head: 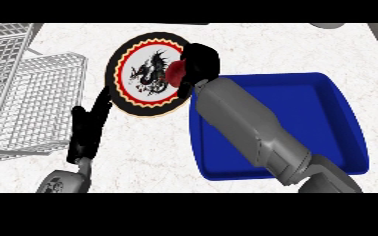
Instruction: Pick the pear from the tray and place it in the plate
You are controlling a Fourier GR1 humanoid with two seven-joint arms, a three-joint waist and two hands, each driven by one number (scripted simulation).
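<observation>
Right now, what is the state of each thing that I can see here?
Pear: red, held over the plate's right edge, out of the tray.
Plate: flat on the counter, nothing lying on it yet.
Tray: blue, on the counter, no fruit showing in it.
Right robot hand: curled round the pear.
Left robot hand: open, fingers straight, beside the plate.
Wire rack: at the left, holds nothing.

pear [175, 73]: mostly hidden by right hand [199, 62] | plate [136, 55]: right rim covered | tray [325, 110]: forearm overlaps

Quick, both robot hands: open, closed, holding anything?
Right robot hand: curled round the red pear, over the plate.
Left robot hand: open, holding nothing.
</observation>
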